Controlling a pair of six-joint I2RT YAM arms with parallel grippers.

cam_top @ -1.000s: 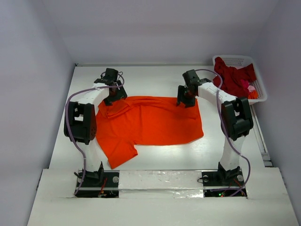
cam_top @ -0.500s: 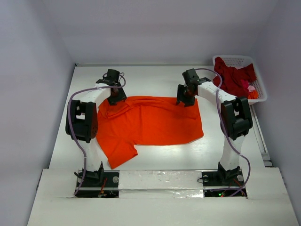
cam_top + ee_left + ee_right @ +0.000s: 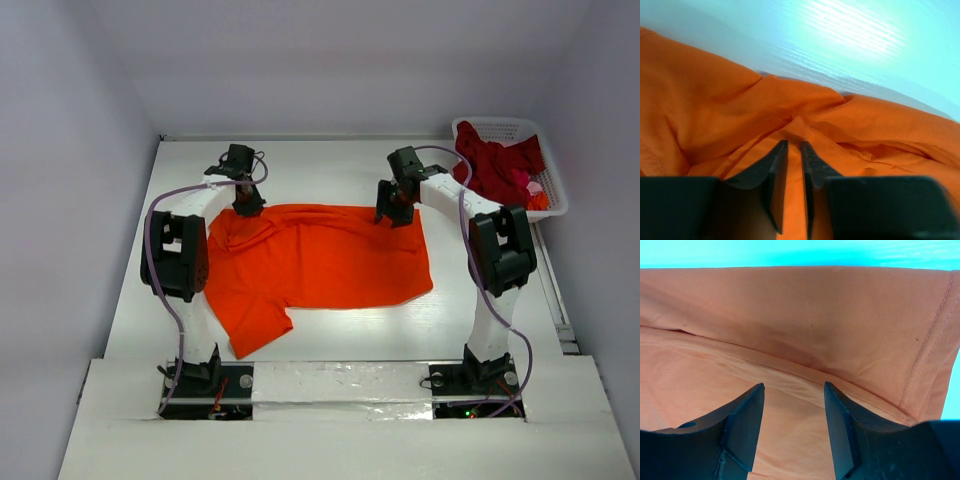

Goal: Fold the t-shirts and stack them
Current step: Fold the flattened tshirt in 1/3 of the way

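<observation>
Camera above: bright orange-red cloth t-shirt [image 3: 330, 265] lies spread on white table [image 3: 330, 165], mid-table between both arms, mostly flat. It is rumpled at the far-left corner, and one flap reaches toward the near-left. Left tool [image 3: 247, 205] is down on that rumpled far-left corner. Right tool [image 3: 392, 215] is down on the far edge near the far-right corner. White plastic lattice basket [image 3: 500, 127] sits at the table's far-right corner, well apart from the orange shirt. It holds a heap of dark crimson t-shirts [image 3: 500, 165] with a bit of pink. Left wrist camera: left tool [image 3: 793, 145] has its fingers [image 3: 777, 165] almost together, clamped on a raised fold of the orange cloth [image 3: 715, 110]. Creases bunch toward the tips, with bare table [image 3: 865, 40] beyond. Right wrist camera: right tool [image 3: 794, 387] has its fingers apart, gripping nothing, tips over smooth orange cloth [image 3: 790, 305]. One long crease runs across just ahead of the tips. The stitched hem [image 3: 927, 340] shows at right, and table shows past the far edge.
</observation>
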